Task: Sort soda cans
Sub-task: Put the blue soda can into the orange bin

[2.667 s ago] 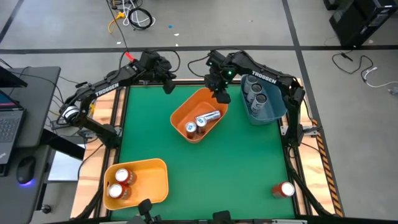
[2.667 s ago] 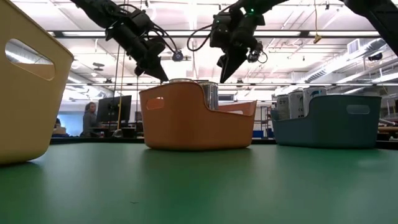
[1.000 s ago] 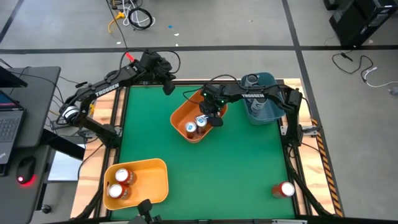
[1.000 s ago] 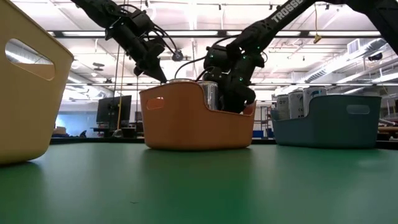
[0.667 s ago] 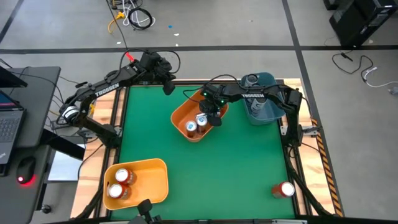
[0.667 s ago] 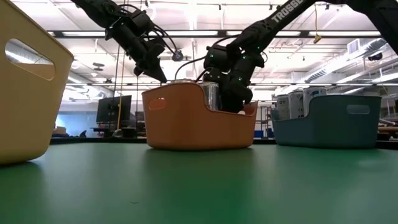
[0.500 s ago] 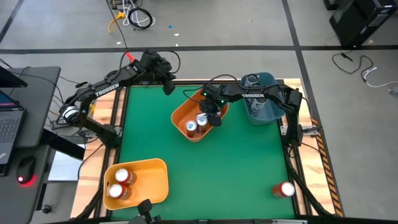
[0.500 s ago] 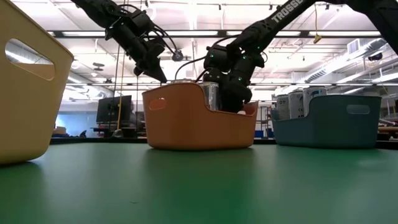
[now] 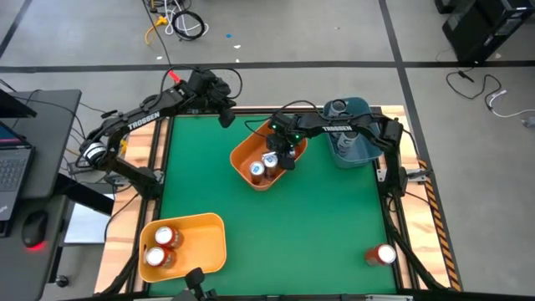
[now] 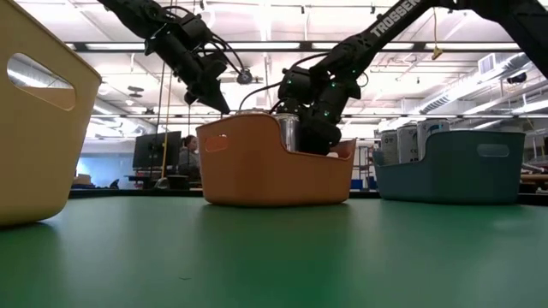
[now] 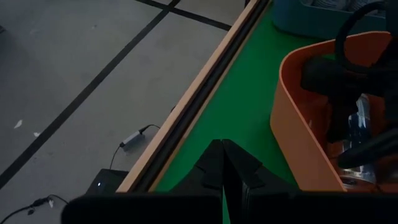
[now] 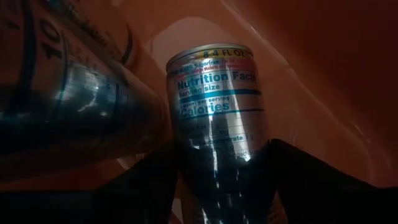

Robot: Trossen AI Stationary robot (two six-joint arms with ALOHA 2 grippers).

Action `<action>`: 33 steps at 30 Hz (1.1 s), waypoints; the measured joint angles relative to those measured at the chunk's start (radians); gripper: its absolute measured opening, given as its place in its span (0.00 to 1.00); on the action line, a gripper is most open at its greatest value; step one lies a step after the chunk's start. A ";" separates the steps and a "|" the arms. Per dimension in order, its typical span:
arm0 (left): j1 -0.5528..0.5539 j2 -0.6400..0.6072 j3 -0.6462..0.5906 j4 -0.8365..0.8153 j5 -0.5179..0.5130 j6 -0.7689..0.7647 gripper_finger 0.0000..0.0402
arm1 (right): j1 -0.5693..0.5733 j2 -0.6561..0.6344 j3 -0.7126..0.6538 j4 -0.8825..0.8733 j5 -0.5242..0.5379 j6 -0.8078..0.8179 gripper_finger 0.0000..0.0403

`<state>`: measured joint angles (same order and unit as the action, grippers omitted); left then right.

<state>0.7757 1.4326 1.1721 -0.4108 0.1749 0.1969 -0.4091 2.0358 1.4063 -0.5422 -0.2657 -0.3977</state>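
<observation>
Soda cans are what I am sorting, and the one that matters now is the silver-and-blue can (image 12: 219, 130) lying on its side on the floor of the orange bin (image 9: 244, 159), its long axis running straight away from my right gripper (image 9: 287, 155). In my right wrist view its body sits squarely between my two fingers (image 12: 146, 183), one on each flank, its far rim pointing at 12 o'clock toward the bin wall. The fingers look drawn in against it, so I judge I am about to clamp it, though the actual contact is in shadow. A second can (image 12: 62, 93) lies just beside it at about 10 o'clock, apparently touching.

From above, my right gripper is down inside the bin, which sits near the table's middle, at about 12 o'clock from centre. The blue bin (image 9: 361, 150), at 3 o'clock from the orange one, holds other cans, and my right arm is clearly the closer one.

My left gripper (image 9: 226, 113) waits above the table's far edge, at 11 o'clock from the orange bin, its fingers pressed together and empty.
</observation>
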 joint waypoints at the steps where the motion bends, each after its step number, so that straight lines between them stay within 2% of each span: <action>1: 0.000 0.000 0.000 0.000 0.000 0.001 0.00 | 0.000 0.000 0.000 0.001 -0.001 -0.001 0.54; 4: 0.000 0.000 0.000 0.001 0.000 0.002 0.00 | 0.000 -0.003 -0.001 0.006 0.000 -0.002 0.45; 9: 0.000 0.000 0.000 0.004 0.001 0.003 0.00 | 0.001 -0.042 -0.009 0.042 0.033 -0.002 0.45; 14: 0.000 0.000 0.000 0.045 0.005 0.002 0.00 | -0.009 -0.155 -0.007 0.104 0.110 -0.002 0.45; 20: 0.000 0.000 0.000 0.152 0.070 -0.022 0.00 | -0.042 -0.270 -0.006 0.178 0.121 0.036 0.45; 24: 0.000 0.000 0.000 0.191 0.120 -0.049 0.00 | -0.056 -0.324 -0.016 0.248 0.084 0.077 0.45; 28: -0.011 0.000 0.000 0.196 0.182 -0.040 0.00 | -0.060 -0.363 -0.115 0.352 0.064 0.099 0.45; 33: -0.027 -0.006 -0.001 0.218 0.246 -0.008 0.00 | -0.072 -0.475 -0.336 0.661 0.036 0.176 0.45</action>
<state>0.7489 1.4266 1.1716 -0.1931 0.4213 0.1886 -0.4815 1.5606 1.0700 0.1187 -0.2302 -0.2213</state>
